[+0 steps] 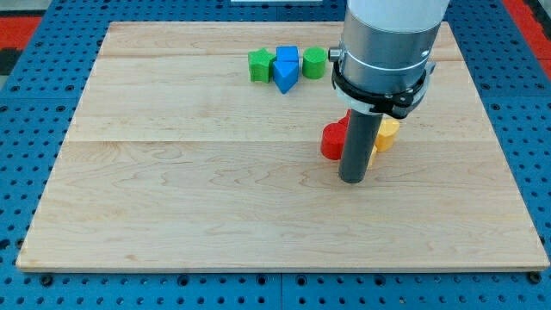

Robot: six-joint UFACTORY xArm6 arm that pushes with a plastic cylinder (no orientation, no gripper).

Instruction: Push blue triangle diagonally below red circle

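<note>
One matte blue triangle (287, 70) lies far above my tip (353, 179).

A pale wooden tabletop (172, 198) lies on a blue pegboard (34, 129). Near the view's top sit four blocks in a tight group — a green block (259, 65) on the view's left, a blue triangle-like block (287, 69) in the middle, touching it, a blue cube behind the triangle, and a green cylinder (313, 62) on the view's right. Lower and further to the view's right, my tip (353, 180) rests on the wood, the dark rod standing upright. Just behind the rod lie a red block (333, 141) to its left and a yellow block (386, 135) to its right — both partly hidden, their shapes unclear.
</note>
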